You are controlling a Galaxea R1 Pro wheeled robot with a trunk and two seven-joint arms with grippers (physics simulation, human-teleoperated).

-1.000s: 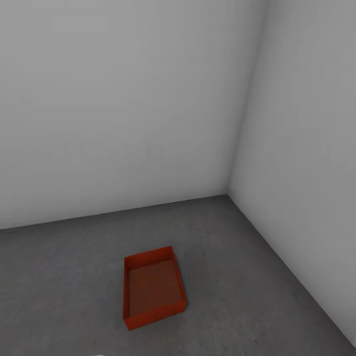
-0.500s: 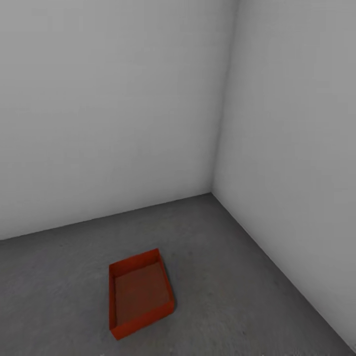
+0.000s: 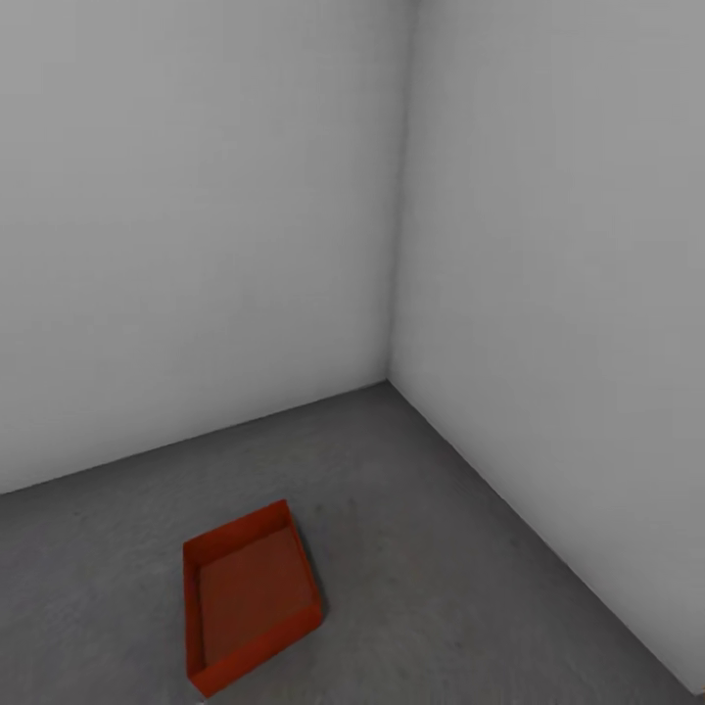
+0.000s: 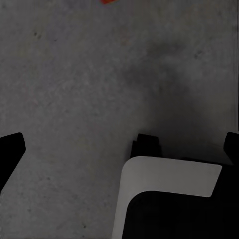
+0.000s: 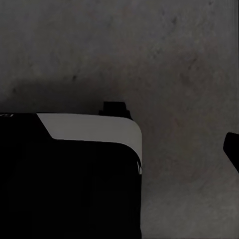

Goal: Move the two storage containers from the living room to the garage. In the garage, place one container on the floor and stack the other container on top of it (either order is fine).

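One red-orange storage container lies lidless and empty on the dark grey floor of the garage, near a corner of two white walls. A sliver of red shows at the edge of the left wrist view. My left gripper hangs over bare floor, its dark fingertips far apart and nothing between them. In the right wrist view one dark fingertip stands at the picture's edge over bare floor, and the other is lost against my dark base.
White walls meet in a corner behind the container. Parts of my own white and black base sit under both wrists. Grey floor stretches to the right of the container.
The whole head view has swung to the right, so the container and wall corner sit further left in the picture. The container itself has not moved.
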